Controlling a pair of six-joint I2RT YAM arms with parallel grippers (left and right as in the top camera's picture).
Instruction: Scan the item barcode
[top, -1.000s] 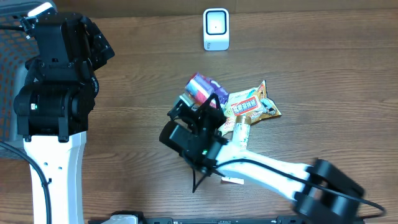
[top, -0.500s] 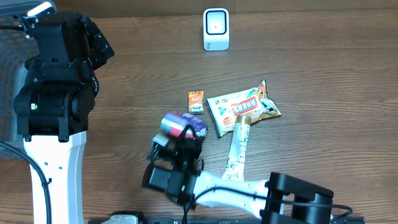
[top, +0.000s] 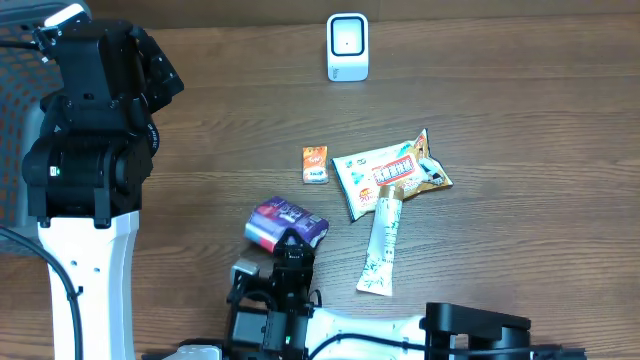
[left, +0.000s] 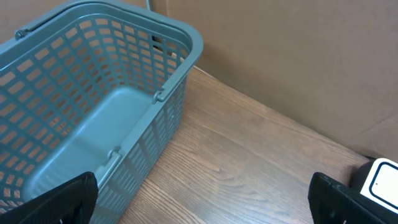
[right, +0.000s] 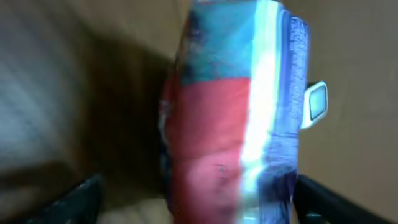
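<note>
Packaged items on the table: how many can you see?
4: a purple pack left of the stick pack, a small orange box mid-table, a snack bag beside the box, a long stick pack touching the bag. None seems hidden.

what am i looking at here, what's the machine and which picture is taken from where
Two robot arms work at a wooden table. One picture looks down from above: the left arm stands at the left edge, and the right arm reaches in from the bottom. The other two come from cameras on the wrists.

On or just above the table are a white scanner, a small orange pack, a snack bag, a long stick pack and a purple packet.

The left claw is open and empty; its camera sees a basket. The right claw is open too. Its blurred view is filled by the purple packet, which it is just letting go above the table; nothing looks gripped.
</note>
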